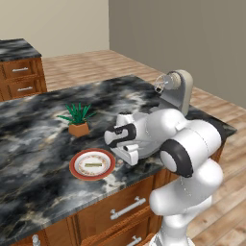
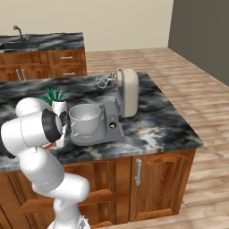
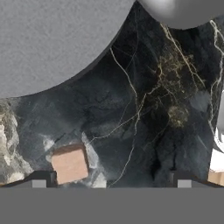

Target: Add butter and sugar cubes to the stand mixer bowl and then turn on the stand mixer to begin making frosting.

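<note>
The butter (image 1: 92, 165) lies as a pale stick on a red-rimmed plate (image 1: 76, 169) near the counter's front edge. The stand mixer (image 2: 127, 91) has its beige head tilted up with the whisk (image 2: 104, 80) clear. The stand mixer bowl (image 2: 85, 118) sits on the mixer's grey base (image 2: 99, 133). My gripper (image 3: 111, 181) points down at the dark marble just beside the base (image 3: 48, 39) and the bowl (image 3: 183, 11). Its fingers are open with nothing between them. A tan sugar cube (image 3: 69, 164) lies by the left fingertip (image 3: 39, 180). A bit of the wooden floor shows past the right fingertip.
A small potted plant (image 1: 78, 120) stands behind the plate, left of the mixer. My own arm (image 1: 187, 144) covers the bowl in the left base view. The counter's front edge and drawers (image 1: 127, 207) run below the plate.
</note>
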